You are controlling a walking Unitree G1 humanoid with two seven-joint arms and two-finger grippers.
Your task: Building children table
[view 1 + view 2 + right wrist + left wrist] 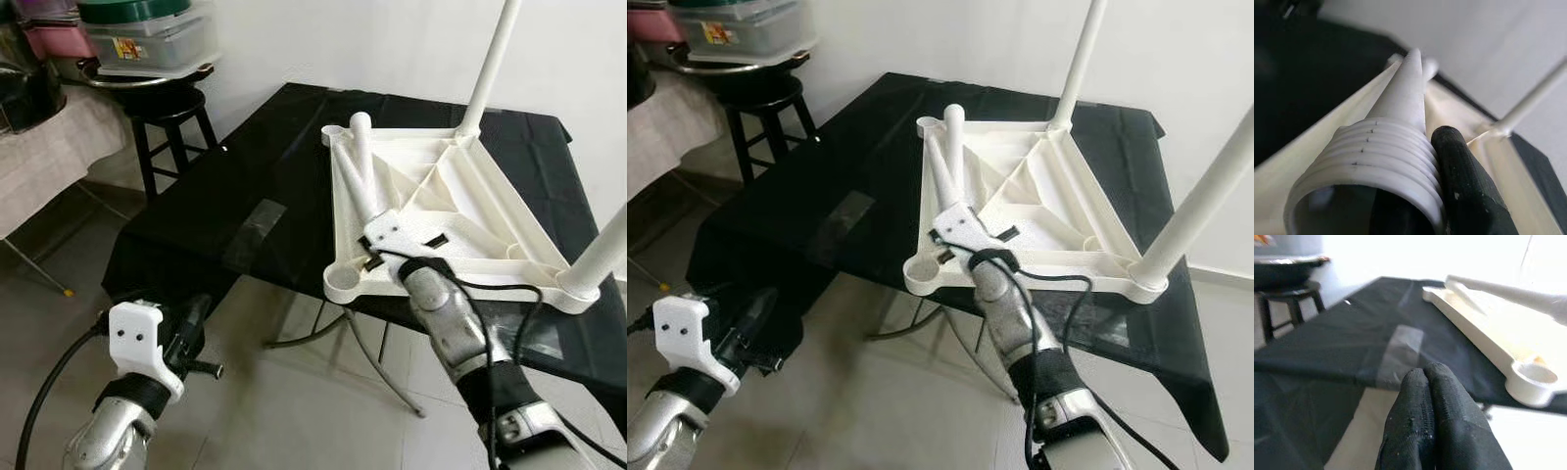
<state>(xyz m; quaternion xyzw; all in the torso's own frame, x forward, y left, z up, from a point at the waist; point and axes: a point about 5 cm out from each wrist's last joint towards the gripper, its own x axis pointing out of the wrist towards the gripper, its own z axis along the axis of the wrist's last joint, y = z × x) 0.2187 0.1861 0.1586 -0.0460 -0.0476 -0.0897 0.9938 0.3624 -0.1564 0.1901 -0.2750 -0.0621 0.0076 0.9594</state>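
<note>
Left hand (201,323), nearest the camera, hangs low before the black-draped table (225,196), fingers (1435,416) pressed together on nothing. Centre: white children's tabletop (441,211) lies upside down on the table, two legs (490,64) standing upright in its corners. Right hand (377,250) grips a loose threaded leg (362,162) above the tabletop's near-left edge.

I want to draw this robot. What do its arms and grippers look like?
Both arms are shiny silver tubes with black bands near the wrists and black cables running along them. The left gripper has two long black fingers with a rough, grainy surface, behind a white plastic block with two small holes. The right gripper also has black fingers and a white plastic mount at its base.
</note>
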